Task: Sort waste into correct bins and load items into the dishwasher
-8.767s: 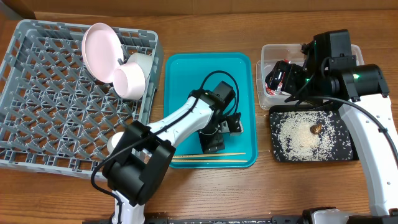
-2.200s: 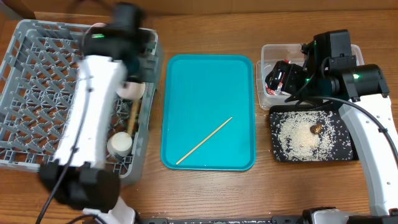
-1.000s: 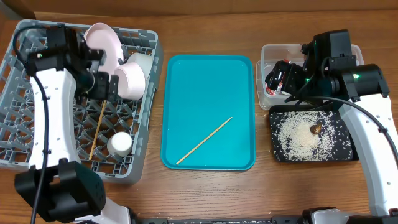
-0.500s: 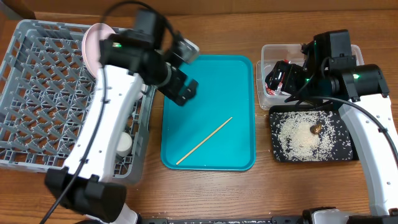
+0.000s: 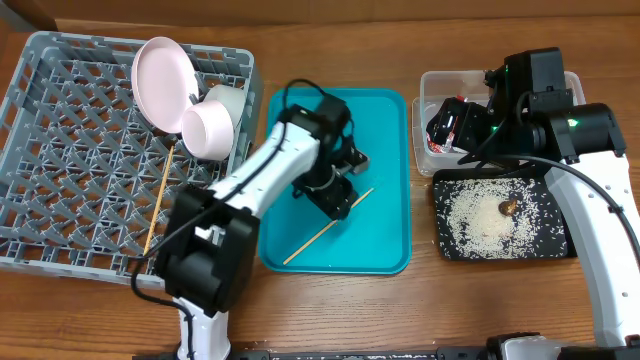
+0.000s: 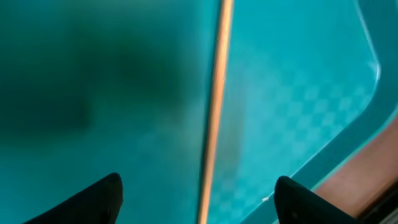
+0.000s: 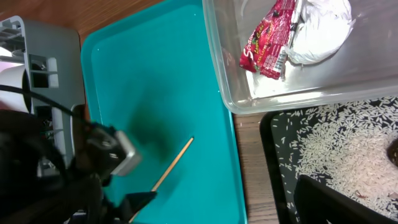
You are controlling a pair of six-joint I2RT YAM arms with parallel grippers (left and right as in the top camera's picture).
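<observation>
The left gripper (image 6: 199, 202) hangs open astride the chopstick (image 6: 214, 112), a fingertip on either side and neither touching it. The stick lies flat on the teal tray (image 5: 385, 140), its long axis diagonal from near left to far right. It has not shifted, whereas half a second ago this gripper was at the tray's far left corner beside the dish rack (image 5: 80, 150). Farther off, the right gripper (image 5: 447, 125) stands open over the clear tub (image 5: 430, 85).

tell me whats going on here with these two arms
The left gripper is down over the teal tray, jaws open on either side of a chopstick lying there, not gripping it yet. A second chopstick lies in the grey rack with the plate and two bowls. The right gripper hangs open over the clear tub holding the red wrapper and tissue. Rice and a brown bit sit in the black tray.
</observation>
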